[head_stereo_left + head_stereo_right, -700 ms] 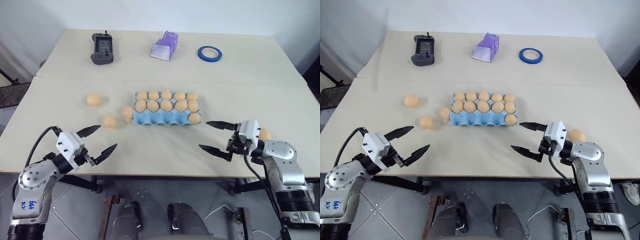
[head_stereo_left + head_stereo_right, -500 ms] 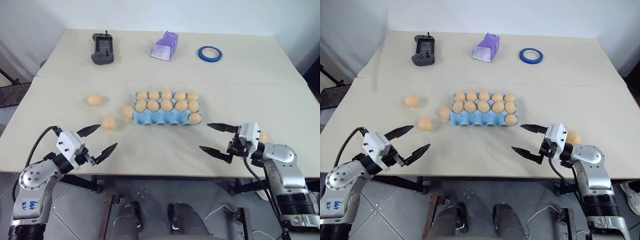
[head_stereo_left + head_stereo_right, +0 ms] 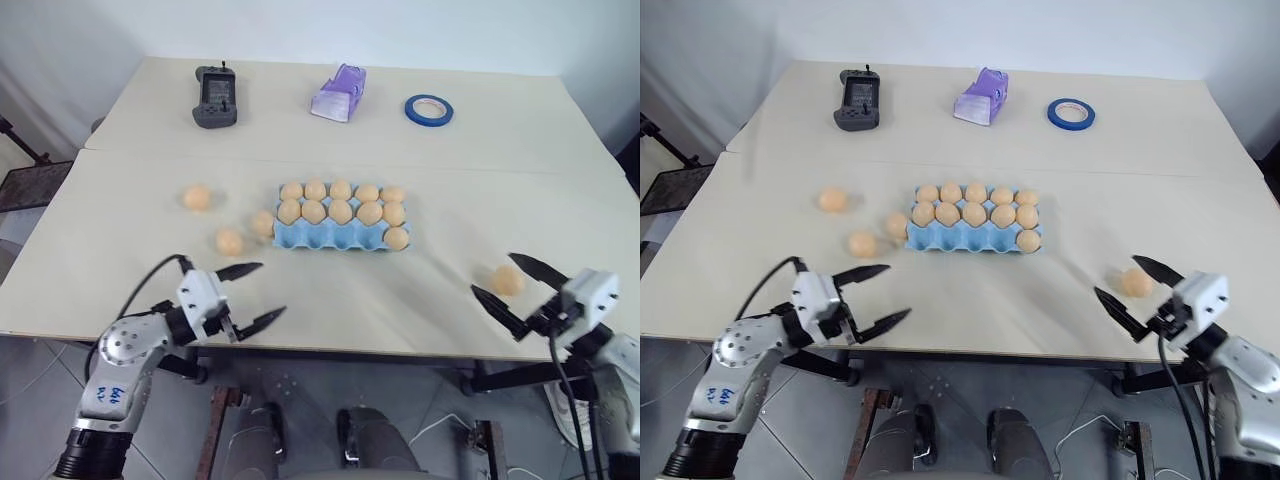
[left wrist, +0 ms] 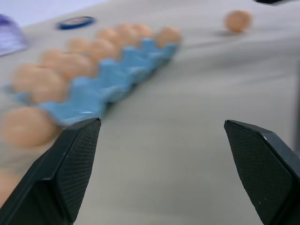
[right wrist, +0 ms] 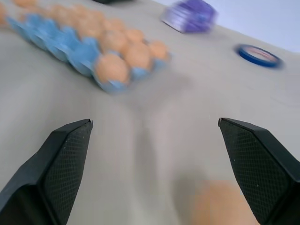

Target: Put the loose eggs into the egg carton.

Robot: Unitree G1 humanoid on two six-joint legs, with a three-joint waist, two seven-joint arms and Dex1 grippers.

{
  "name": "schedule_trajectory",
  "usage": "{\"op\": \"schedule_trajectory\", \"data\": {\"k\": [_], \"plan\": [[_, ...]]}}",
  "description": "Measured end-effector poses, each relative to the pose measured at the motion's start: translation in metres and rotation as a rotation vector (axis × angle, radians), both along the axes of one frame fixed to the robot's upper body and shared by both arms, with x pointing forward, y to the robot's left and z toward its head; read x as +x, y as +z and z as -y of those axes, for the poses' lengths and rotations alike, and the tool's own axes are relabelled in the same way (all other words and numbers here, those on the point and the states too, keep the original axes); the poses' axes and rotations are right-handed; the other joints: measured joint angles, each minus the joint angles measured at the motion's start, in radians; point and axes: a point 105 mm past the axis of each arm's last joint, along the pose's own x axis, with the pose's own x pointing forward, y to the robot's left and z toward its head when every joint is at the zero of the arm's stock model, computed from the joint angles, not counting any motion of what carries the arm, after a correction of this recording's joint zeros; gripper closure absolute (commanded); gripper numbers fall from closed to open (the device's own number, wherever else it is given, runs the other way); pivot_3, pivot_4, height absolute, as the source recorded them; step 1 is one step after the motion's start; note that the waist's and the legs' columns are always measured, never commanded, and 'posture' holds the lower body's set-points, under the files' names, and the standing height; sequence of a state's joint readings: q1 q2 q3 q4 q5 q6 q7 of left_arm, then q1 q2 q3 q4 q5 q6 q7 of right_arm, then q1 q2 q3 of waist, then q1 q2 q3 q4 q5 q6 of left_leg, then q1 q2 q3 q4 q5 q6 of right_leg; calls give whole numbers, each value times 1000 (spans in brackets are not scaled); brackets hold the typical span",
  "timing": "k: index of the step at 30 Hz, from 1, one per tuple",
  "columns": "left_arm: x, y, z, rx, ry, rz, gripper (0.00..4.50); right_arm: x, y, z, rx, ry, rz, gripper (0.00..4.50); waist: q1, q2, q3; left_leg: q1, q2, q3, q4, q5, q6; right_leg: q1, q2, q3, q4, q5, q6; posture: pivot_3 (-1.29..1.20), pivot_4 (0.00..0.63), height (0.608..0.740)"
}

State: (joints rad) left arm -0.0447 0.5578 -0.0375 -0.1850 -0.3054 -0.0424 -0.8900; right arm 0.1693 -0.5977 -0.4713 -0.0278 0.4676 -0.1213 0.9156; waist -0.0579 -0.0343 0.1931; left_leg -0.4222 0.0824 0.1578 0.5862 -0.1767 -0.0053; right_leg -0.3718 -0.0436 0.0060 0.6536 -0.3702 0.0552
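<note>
The light blue egg carton (image 3: pixel 330 237) lies mid-table with its two far rows full of eggs and one egg in the near row's right cup. Three loose eggs rest left of it: one far left (image 3: pixel 197 197), one nearer the front (image 3: pixel 229 241), one touching the carton's left end (image 3: pixel 262 224). A further loose egg (image 3: pixel 506 280) lies at the right front, between the fingers of my open right gripper (image 3: pixel 492 273); it also shows in the right wrist view (image 5: pixel 220 206). My left gripper (image 3: pixel 272 289) stands open and empty near the front edge, in front of the carton's left end.
At the back of the table sit a black handheld controller (image 3: pixel 215 97), a lilac plastic box (image 3: pixel 339 92) and a blue tape roll (image 3: pixel 429 109). A seam runs across the table behind the carton. Both grippers hover close to the table's front edge.
My right gripper has moved right, so the right-hand egg now lies between its fingers. My left gripper has moved right towards the carton. Both stayed open; the camera shifted slightly.
</note>
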Motion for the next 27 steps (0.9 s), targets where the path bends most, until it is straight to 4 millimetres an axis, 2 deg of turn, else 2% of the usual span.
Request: {"op": "schedule_trajectory", "data": {"k": [3, 6, 9, 11, 15, 20, 25, 27], "plan": [[4, 7, 13, -13, -65, 26, 7, -11, -4, 16, 15, -97, 9, 0, -2, 1, 0, 1, 0, -2, 2, 0, 0, 2, 1, 0, 0, 0, 0, 0, 150, 740], [11, 15, 16, -30, -89, 40, 7, -17, -11, 20, 43, -147, 14, 0, -4, 3, -2, 2, 0, -3, 3, 0, 0, 4, 1, 0, 0, 1, -1, 0, 150, 740], [15, 16, 14, -48, -100, 16, 7, -18, -27, 19, 82, -183, -18, 0, -6, 3, -2, 2, 0, -3, 3, 0, 1, 4, 1, 0, 0, 1, 0, 0, 150, 740], [15, 16, 13, -48, -104, 16, 7, -13, -32, 15, 73, -181, -37, 0, -10, 3, -2, 2, 0, -3, 3, 0, 1, 4, 1, 0, 0, 1, 0, 0, 150, 740], [16, 14, 12, -47, -103, 8, 7, 13, -30, 10, 71, -183, -40, 0, -21, 3, -2, 2, 0, -3, 3, 0, 1, 4, 1, 0, 0, 1, 1, 0, 150, 740], [10, 7, 7, -51, -77, -15, 7, 46, -18, 18, 60, -198, -33, 0, -24, 4, -2, 2, 0, -3, 3, 0, 1, 4, 1, -1, 0, 1, 1, 0, 150, 740], [3, 5, 7, -56, -60, -23, 7, 67, -29, 25, 92, -218, -87, 0, -20, 4, -2, 1, 0, -4, 3, 0, 1, 3, 1, -1, 0, 1, 1, 0, 150, 740], [3, 6, 7, -58, -53, -15, 0, 73, -37, 24, 98, -214, -114, 395, -21, 4, -2, 1, 0, -4, 4, 0, 2, 4, 1, -1, 0, 1, 1, 0, 150, 740]]}}
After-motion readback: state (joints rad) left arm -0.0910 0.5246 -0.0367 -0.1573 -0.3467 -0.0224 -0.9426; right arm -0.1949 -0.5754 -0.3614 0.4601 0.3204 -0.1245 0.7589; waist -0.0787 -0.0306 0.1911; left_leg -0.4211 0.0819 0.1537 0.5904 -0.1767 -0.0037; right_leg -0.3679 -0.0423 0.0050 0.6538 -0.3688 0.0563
